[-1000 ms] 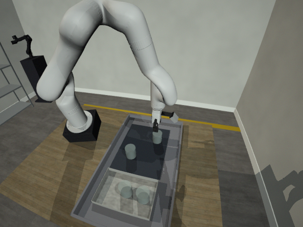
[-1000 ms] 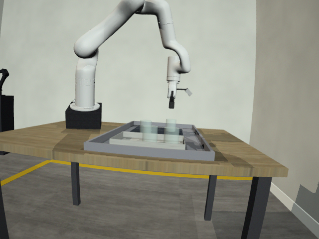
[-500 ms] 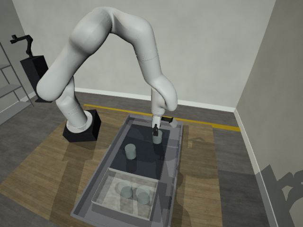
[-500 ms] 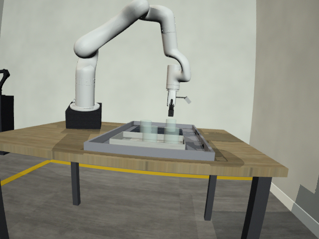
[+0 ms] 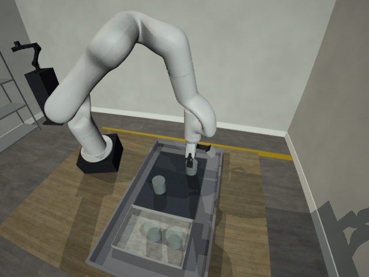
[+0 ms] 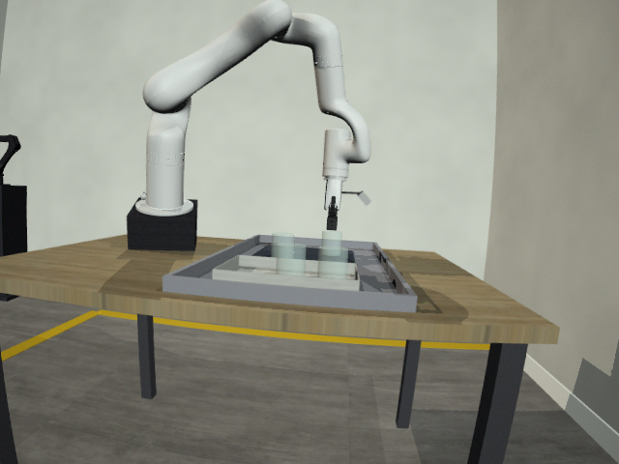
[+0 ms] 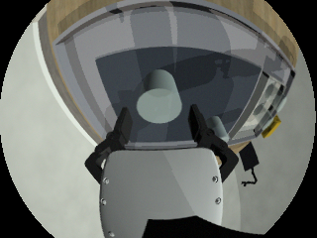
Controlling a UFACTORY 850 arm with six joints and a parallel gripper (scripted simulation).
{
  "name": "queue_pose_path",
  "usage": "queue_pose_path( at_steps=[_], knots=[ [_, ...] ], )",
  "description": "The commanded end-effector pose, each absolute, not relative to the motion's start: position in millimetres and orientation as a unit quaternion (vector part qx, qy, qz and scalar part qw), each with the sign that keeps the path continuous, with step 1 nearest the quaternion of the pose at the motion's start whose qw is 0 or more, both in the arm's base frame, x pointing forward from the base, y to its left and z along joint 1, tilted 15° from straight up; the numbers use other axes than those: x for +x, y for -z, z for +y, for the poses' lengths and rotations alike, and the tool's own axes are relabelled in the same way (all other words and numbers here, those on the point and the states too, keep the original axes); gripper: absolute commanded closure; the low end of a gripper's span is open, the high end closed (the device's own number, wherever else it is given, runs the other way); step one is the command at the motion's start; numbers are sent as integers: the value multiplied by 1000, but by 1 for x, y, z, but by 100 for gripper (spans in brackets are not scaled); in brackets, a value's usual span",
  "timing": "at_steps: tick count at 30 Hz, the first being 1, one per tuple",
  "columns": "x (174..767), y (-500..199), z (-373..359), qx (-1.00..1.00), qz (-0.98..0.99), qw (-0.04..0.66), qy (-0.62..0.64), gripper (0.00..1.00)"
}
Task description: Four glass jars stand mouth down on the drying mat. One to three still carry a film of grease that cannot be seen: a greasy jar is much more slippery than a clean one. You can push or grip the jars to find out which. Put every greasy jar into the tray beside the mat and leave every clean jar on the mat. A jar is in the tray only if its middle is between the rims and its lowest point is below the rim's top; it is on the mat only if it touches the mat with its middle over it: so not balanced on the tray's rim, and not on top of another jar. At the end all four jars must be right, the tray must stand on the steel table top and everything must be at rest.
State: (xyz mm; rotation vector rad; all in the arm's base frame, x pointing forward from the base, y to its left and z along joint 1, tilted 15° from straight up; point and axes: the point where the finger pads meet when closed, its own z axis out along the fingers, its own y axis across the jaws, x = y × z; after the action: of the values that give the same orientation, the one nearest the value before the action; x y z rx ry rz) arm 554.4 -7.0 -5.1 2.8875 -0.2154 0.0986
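Gripper (image 5: 189,164) (image 6: 332,227) (image 7: 159,112), mine, one: fingers wide apart, nothing held, pointing down. Wrist above, upright.

Jar (image 5: 191,169) (image 6: 332,240) (image 7: 159,105), pale green glass, one: just below my fingertips, upright, lined up with the gap between them; ungripped.

Drying mat (image 5: 176,198) (image 6: 310,253) (image 7: 121,71), dark, one: beneath me, bearing that jar and the next.

Second jar (image 5: 159,184) (image 6: 283,240) (image 7: 217,128), same glass, one: upright, well apart from my fingers, toward my base and the tray.

Tray (image 5: 143,257) (image 6: 284,281) (image 7: 246,121), pale, low-walled, one: beyond the mat's far end from me, level on the steel top.

Tray jars, two: the nearer my base (image 5: 153,232) (image 6: 290,260) and its neighbour (image 5: 173,239) (image 6: 333,263). Both upright inside the rims, near each other, well apart from my hand.

Steel table top (image 5: 200,247) (image 7: 198,32), grey, raised edges, one: around mat and tray.

Base block (image 5: 117,152) (image 6: 162,234), black, one: well off to the side of my hand, on the wooden table (image 5: 244,208) (image 6: 450,279). Grease: cannot be told by sight.
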Motion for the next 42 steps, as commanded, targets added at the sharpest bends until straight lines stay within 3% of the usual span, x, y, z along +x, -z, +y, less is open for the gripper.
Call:
queue_pose_path(
  at_steps=[1, 30, 31, 42],
  knots=[
    [556, 11, -9, 989, -74, 122, -35, 0],
    [558, 46, -17, 989, -74, 122, -35, 0],
    [558, 46, -17, 989, -74, 122, -35, 8],
    [558, 46, -17, 989, -74, 122, -35, 8]
  ],
)
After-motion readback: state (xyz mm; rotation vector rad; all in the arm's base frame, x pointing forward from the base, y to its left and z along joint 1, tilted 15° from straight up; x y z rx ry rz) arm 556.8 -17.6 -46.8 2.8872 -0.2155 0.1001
